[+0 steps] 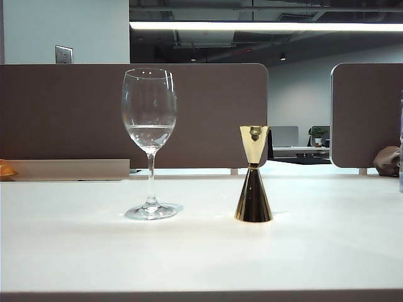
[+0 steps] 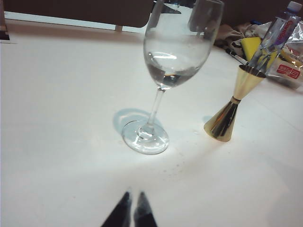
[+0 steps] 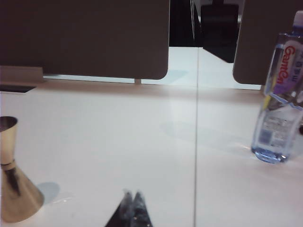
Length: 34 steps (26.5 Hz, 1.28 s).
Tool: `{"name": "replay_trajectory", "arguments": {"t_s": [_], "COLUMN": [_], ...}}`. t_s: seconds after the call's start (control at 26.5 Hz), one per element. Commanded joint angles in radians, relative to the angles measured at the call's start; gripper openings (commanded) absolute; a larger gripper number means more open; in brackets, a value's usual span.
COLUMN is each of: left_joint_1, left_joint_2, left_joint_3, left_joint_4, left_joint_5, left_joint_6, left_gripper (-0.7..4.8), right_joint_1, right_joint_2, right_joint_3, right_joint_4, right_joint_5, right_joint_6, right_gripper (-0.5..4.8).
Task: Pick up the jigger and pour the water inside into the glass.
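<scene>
The glass (image 1: 149,143) and the jigger (image 1: 253,175) stand apart mid-table; left gripper (image 2: 131,208) and right gripper (image 3: 132,204), jaws together, hover clear.

Exterior view low and level at the surface (image 1: 201,251) edge, facing the glass (image 1: 149,141) and jigger (image 1: 254,175) close up; both wrist views angled down over closed gripper tips, sharing the jigger, the left one nearer the glass.
</scene>
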Motion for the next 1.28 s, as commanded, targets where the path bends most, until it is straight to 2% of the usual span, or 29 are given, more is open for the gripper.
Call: {"name": "replay_trajectory", "arguments": {"t_s": [0.04, 0.53, 0.6, 0.64, 0.79, 1.28], "left_joint_1": [0.0, 0.002, 0.003, 0.005, 0.01, 0.015], "left_joint_2": [0.002, 0.002, 0.002, 0.002, 0.002, 0.002], "left_joint_3": [0.004, -0.005, -0.005, -0.005, -0.005, -0.005], "left_joint_4": [-0.011, 0.021, 0.021, 0.016, 0.013, 0.014], "left_joint_5": [0.01, 0.011, -0.052, -0.197, -0.35, -0.352], "left_joint_6": [-0.006, -0.006, -0.005, 0.013, 0.054, 0.054], "left_gripper": [0.23, 0.23, 0.23, 0.23, 0.23, 0.23], "right_joint_1": [-0.028, -0.044, -0.044, -0.044, -0.044, -0.04], "right_joint_2": [-0.001, -0.001, -0.001, -0.001, -0.001, -0.001], "right_joint_3": [-0.004, -0.004, -0.004, -0.004, -0.004, -0.004], "right_joint_4": [0.017, 0.017, 0.017, 0.017, 0.017, 0.017], "right_joint_5": [0.002, 0.001, 0.002, 0.001, 0.002, 0.002], "right_joint_6": [0.003, 0.003, 0.003, 0.003, 0.003, 0.003], "right_gripper": [-0.01, -0.01, -0.01, -0.01, -0.01, -0.01]}}
